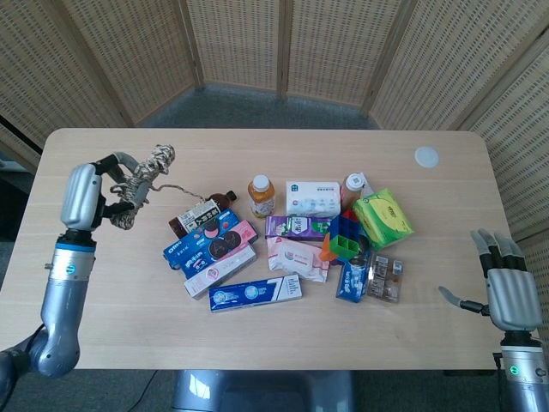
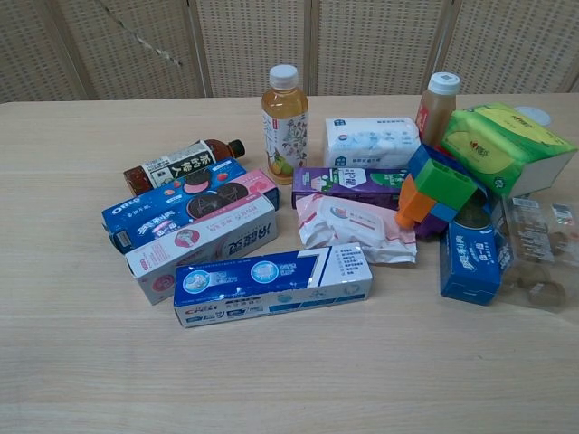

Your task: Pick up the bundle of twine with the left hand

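Left hand (image 1: 81,196) was raised above the table's (image 1: 111,283) left edge in the head view, its fingers wrapped around the bundle of twine (image 1: 143,182), which hung clear of the surface with a loose strand trailing down toward the pile of goods; the chest view showed neither hand nor bundle. Just right of that, a dark bottle (image 2: 179,165) lay on its side at the left end of the clutter, touching the blue cookie box (image 2: 175,202) in front of it. A pink-and-white box (image 2: 203,246) lay against the cookie box, and a blue-and-white toothpaste box (image 2: 271,283) sat nearest the front edge. Toward the middle stood an orange juice bottle (image 2: 285,112), upright, with a white tissue pack (image 2: 372,142) beside it, a purple carton (image 2: 348,185) in front of that, and a pink wipes packet (image 2: 357,228) nearer still. Further right came stacked coloured blocks (image 2: 437,192), a white-capped bottle (image 2: 436,107) behind them, a green tissue pack (image 2: 507,147), a small blue box (image 2: 470,259) and a clear snack packet (image 2: 536,256). A white disc (image 1: 426,157) lay near the far right corner. Right hand (image 1: 508,293) hovered off the right edge, fingers spread and holding nothing.
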